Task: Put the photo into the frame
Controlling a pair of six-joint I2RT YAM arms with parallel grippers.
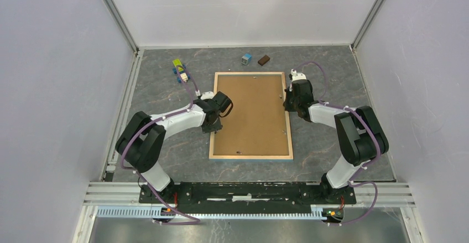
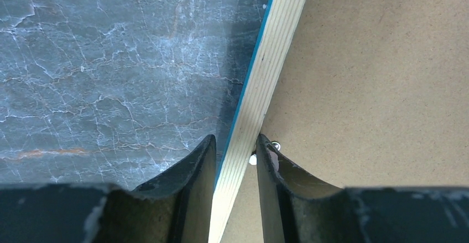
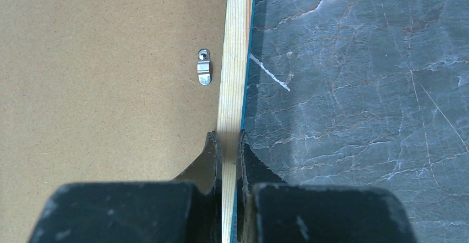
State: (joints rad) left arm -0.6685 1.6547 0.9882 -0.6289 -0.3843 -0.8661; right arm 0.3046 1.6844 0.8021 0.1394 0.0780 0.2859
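Note:
The frame lies back side up in the middle of the table, its pale wood rails around a brown backing board. The photo is hidden. My left gripper is at the frame's left rail. In the left wrist view the left gripper is open and straddles that rail, which crosses the gap at a slant with a little room beside it. My right gripper is at the right rail. In the right wrist view the right gripper is shut on that rail, whose blue front edge shows.
A small metal turn clip sits on the backing board near the right rail, and another clip lies by my left gripper's inner finger. At the back of the table are a toy car, a blue block and a brown block. Walls enclose three sides.

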